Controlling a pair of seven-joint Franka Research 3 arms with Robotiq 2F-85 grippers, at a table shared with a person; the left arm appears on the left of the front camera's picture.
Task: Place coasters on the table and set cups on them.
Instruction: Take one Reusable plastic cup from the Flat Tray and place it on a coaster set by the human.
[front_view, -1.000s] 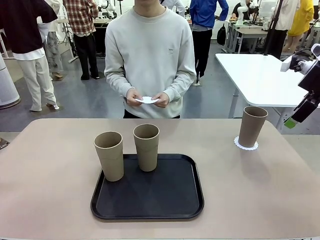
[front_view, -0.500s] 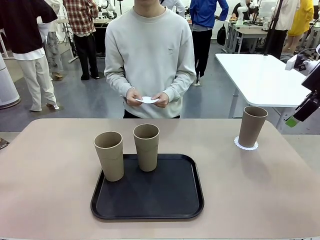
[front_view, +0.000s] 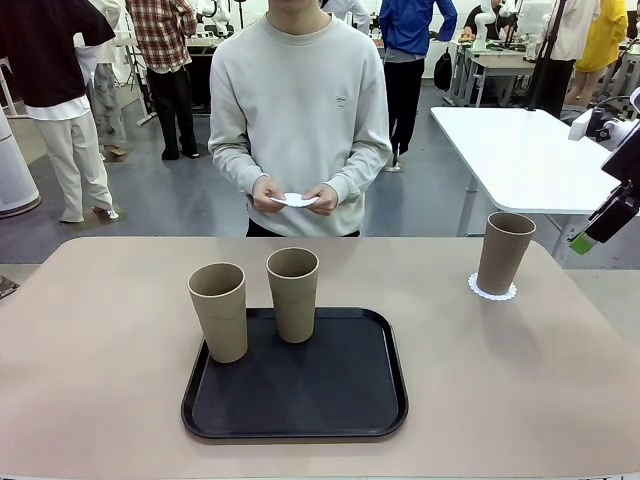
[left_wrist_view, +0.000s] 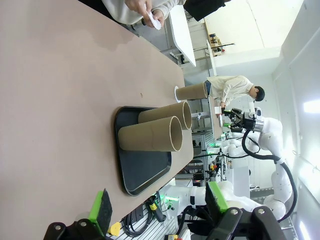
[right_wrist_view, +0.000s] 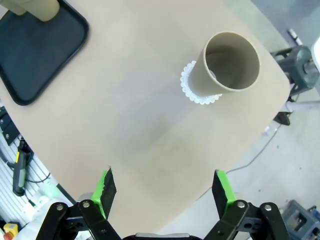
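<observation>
Right wrist view shows inside the cup (right_wrist_view: 231, 62) on its coaster (right_wrist_view: 196, 97), front view its side; both jaws wide.

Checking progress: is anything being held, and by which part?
Left gripper and right gripper open, empty; person's hands hold a coaster by its edges.

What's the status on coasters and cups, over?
Left pincer open, empty; right pincer open, empty. One cup on its coaster, far right; two cups on tray; person holds another coaster. Nothing in the way.
</observation>
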